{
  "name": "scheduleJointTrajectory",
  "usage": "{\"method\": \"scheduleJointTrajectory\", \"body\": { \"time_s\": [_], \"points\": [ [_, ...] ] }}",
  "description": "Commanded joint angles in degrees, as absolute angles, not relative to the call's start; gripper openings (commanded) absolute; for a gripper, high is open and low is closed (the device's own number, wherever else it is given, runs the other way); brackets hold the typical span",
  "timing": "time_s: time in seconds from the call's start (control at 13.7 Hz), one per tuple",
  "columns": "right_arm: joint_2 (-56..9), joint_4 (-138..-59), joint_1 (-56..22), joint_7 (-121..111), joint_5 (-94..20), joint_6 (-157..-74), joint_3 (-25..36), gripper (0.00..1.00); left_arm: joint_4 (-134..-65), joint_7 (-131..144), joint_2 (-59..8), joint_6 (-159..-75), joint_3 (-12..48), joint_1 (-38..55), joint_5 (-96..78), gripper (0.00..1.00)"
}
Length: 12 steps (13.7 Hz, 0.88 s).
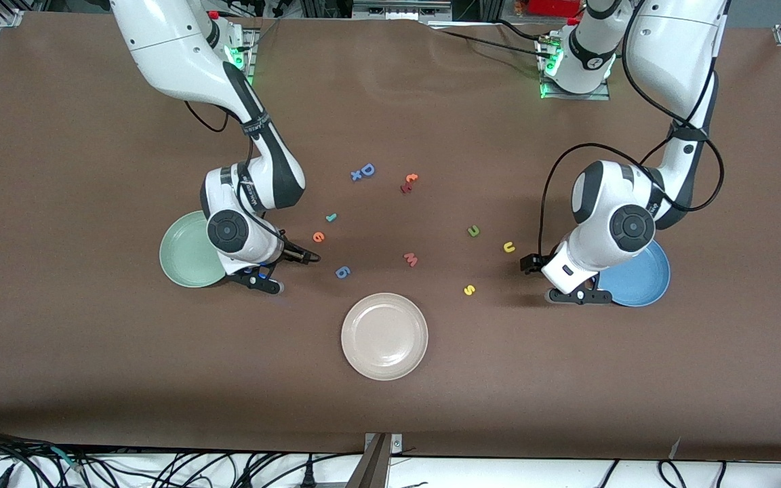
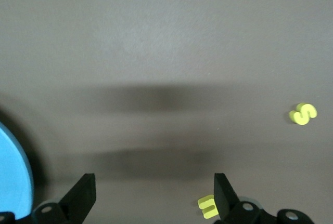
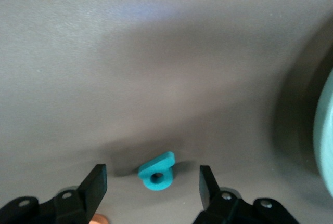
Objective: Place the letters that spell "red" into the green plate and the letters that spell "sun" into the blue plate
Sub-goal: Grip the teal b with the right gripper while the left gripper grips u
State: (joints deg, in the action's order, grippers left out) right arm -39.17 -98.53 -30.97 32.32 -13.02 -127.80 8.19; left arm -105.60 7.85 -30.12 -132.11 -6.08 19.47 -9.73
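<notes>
Hidden in the front view under the right arm's wrist: the small teal lowercase "d" [image 3: 156, 174], seen only in the right wrist view, flat on the brown table cover [image 1: 92, 352]. A sliver of orange cut off at that view's edge, too little to identify. About half of the round mid-blue plate [image 1: 641, 285] covered by the left arm, and one side of the round pale mint-green plate [image 1: 184, 257] covered by the right arm.

Letters all on the cover, outside the plates. Tiny teal "r" [image 1: 331, 217] and orange "e" [image 1: 318, 236] near the green plate. Olive-green "n" [image 1: 474, 231], yellow "u" [image 1: 509, 247] and yellow "s" [image 1: 470, 290] toward the left arm's end, the "s" nearest the front camera. Round cream-beige plate [image 1: 384, 336] nearer the camera, between the two arms.

Right gripper [image 3: 152, 182] low beside the green plate, fingers apart on either side of the "d", touching neither side of it. Left gripper [image 2: 154, 190] hovering just beside the blue plate, waiting, fingers spread wide with nothing between them, the "u" beside one finger.
</notes>
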Motion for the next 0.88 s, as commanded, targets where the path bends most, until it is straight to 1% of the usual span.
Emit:
{"method": "scheduleJointTrajectory", "body": {
  "time_s": [0.0, 0.07, 0.15, 0.29, 0.44, 0.59, 0.66, 0.8],
  "points": [
    [-37.9, -100.9, -31.0, 30.3, -14.2, -130.1, 8.3, 0.81, -110.9, 9.8, -26.8, -136.0, -6.2, 21.5, -11.6, 1.00],
    [-38.0, -101.4, -31.0, 30.3, -14.2, -131.2, 8.3, 0.80, -111.5, 11.7, -26.7, -136.8, -6.2, 22.0, -11.6, 1.00],
    [-38.0, -101.5, -31.0, 30.2, -14.2, -131.6, 8.3, 0.74, -111.6, 13.5, -26.7, -136.8, -6.2, 22.7, -11.6, 1.00],
    [-38.0, -101.5, -31.0, 30.2, -14.2, -131.6, 8.3, 0.47, -112.8, 16.3, -26.7, -138.1, -6.2, 23.7, -11.6, 1.00],
    [-38.0, -101.5, -31.0, 30.2, -14.2, -131.6, 8.3, 0.31, -116.1, 16.7, -26.2, -142.7, -6.1, 24.3, -11.6, 1.00],
    [-38.0, -101.5, -31.0, 30.2, -14.2, -131.6, 8.3, 0.16, -116.9, 16.8, -26.3, -143.9, -6.1, 24.4, -11.5, 1.00],
    [-37.9, -101.5, -30.9, 30.2, -14.2, -131.5, 8.3, 0.10, -117.0, 17.0, -26.4, -143.8, -6.1, 24.4, -11.6, 1.00],
    [-37.9, -101.5, -30.9, 30.3, -14.2, -131.2, 8.3, 0.08, -117.1, 18.8, -26.5, -143.9, -6.1, 24.6, -11.6, 1.00]
  ]
}}
